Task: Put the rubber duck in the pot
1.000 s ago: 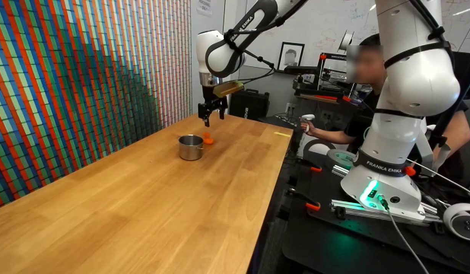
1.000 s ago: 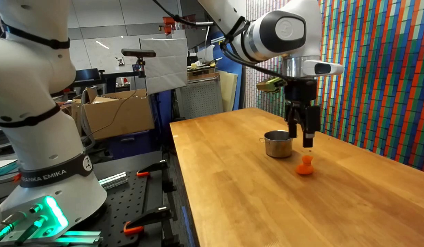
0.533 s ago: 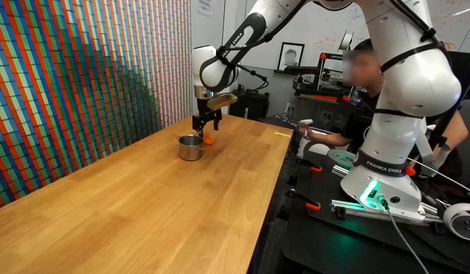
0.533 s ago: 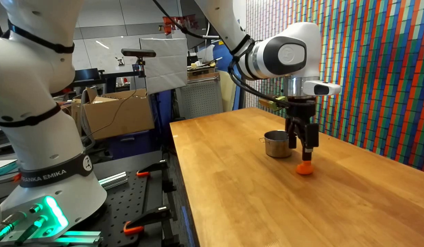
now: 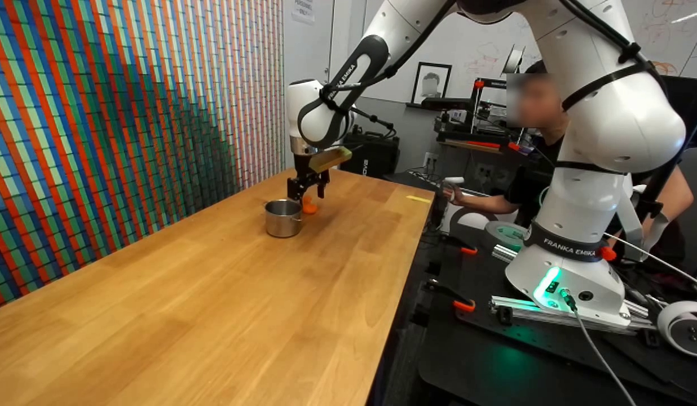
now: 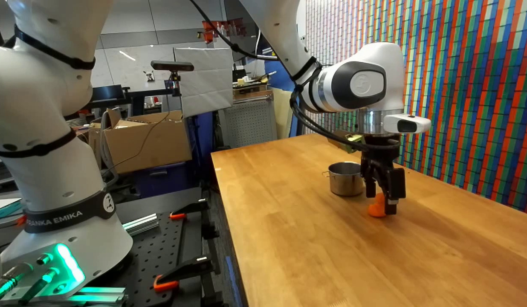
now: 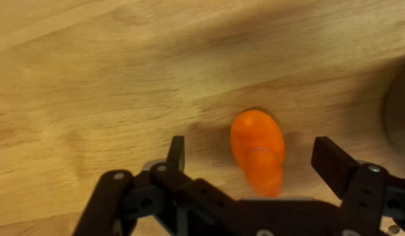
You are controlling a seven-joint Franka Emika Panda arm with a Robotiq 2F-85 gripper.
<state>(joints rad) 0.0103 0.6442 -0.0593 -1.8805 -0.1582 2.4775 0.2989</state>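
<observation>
The orange rubber duck [image 6: 376,209] stands on the wooden table beside the pot. It also shows in an exterior view [image 5: 309,208], partly behind the gripper and pot, and in the wrist view [image 7: 255,134]. The pot [image 6: 346,181] is short, shiny grey metal with thin side handles; it also shows in an exterior view [image 5: 283,221]. In the wrist view only the pot's dark side [image 7: 400,114] shows at the right edge. My gripper [image 6: 380,201] points down, low over the table. It is open, with a finger on either side of the duck and a gap at each side in the wrist view [image 7: 251,152].
The pot stands close to the duck, near one finger. The wooden table [image 5: 258,304] runs along a colourful tiled wall [image 5: 128,129]. A strip of yellow tape [image 5: 418,199] lies near the table edge. A person [image 5: 537,113] sits beyond the robot base [image 5: 568,282].
My gripper has come down from above the duck to around it and remains open. The duck and the pot have not moved.
</observation>
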